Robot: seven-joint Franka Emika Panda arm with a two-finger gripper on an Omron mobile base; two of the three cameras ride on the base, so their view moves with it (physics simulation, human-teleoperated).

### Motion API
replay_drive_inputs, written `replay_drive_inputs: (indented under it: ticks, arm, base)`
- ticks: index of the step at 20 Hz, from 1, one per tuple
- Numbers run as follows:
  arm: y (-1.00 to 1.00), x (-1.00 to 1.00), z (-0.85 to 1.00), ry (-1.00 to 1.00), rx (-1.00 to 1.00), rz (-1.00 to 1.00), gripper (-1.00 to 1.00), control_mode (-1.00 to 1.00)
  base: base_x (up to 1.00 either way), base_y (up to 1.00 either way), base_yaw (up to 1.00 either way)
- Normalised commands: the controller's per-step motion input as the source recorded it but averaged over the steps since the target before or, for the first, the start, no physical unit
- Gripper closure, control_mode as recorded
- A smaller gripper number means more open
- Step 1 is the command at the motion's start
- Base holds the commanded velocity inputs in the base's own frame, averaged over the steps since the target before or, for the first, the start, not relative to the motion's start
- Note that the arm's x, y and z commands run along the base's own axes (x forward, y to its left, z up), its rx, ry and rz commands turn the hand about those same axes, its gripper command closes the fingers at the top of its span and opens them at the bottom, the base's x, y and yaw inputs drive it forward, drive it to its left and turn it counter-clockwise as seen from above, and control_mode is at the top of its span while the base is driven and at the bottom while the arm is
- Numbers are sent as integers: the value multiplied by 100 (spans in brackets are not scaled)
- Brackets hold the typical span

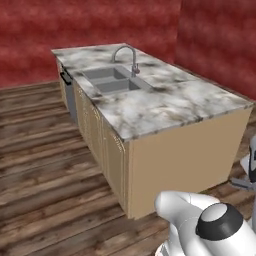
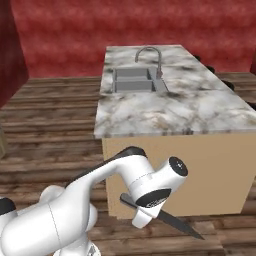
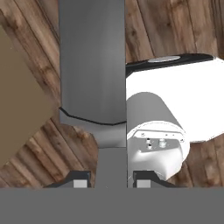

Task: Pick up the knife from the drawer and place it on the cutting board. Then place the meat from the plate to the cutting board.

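Observation:
My gripper [image 2: 145, 212] hangs low in front of the island's near end, shut on the knife [image 2: 174, 223]. The knife's dark blade slants down to the right, above the wooden floor. In the hand view the knife [image 3: 92, 65] runs up from between my fingertips [image 3: 80, 180] as a broad grey blade, with the gripper [image 3: 111, 181] closed on its narrow lower part. The cutting board and the meat are out of view.
A marble-topped island [image 1: 165, 102] [image 2: 170, 112] stands ahead with a double sink [image 1: 112, 81] [image 2: 134, 80] and a curved faucet [image 1: 131, 55] [image 2: 152, 56]. Its tan end panel [image 3: 17, 122] is close to my hand. Wooden floor [image 1: 45, 165] lies open to the left; red walls stand behind.

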Motion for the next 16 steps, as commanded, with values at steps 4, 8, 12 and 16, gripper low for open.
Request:
replay_drive_inputs:
  ticks: [4,8,12,16]
  arm:
    - [0,0,0,0,0,0,100,100]
    - [0,0,0,0,0,0,100,100]
    - [0,0,0,0,0,0,100,100]
    - [0,0,0,0,0,0,100,100]
  base:
    - [37,-23,-43]
    - [43,-29,-41]
    - [53,-23,-40]
    - [59,-22,-39]
